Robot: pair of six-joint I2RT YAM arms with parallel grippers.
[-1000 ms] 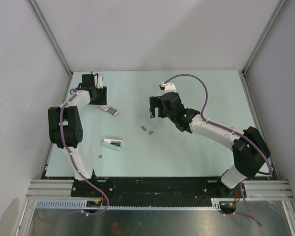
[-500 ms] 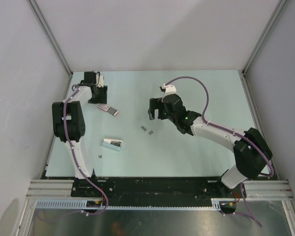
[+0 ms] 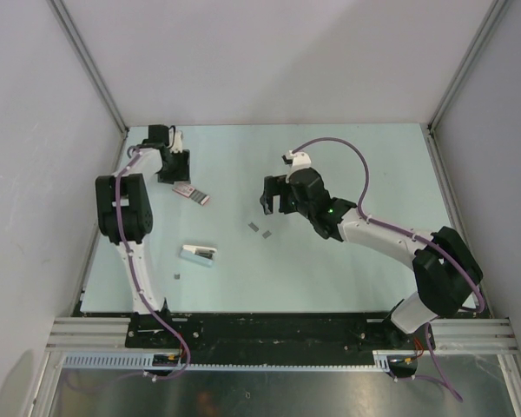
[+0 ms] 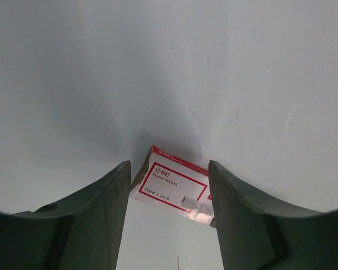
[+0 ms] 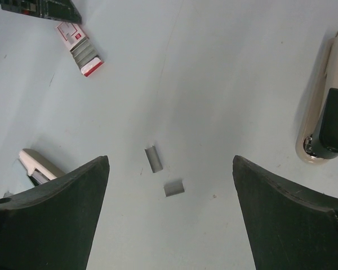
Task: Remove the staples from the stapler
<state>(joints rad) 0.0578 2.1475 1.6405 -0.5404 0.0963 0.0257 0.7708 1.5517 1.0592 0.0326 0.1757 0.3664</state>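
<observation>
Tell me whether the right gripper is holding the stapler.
No: the right gripper is open and empty over two loose staple strips, and the stapler lies on the table beside it.

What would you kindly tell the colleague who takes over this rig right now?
Left claw: open, empty, hovering over the small red-and-white cardboard staple box at the table's far left.
Right claw: open, empty, above two short grey metal staple strips lying loose on the table.
Small black-and-cream stapler: on the table, right of the strips, not held.
Done: those strips are out.
Left: whether staples remain inside cannot be seen, so check the stapler.
</observation>
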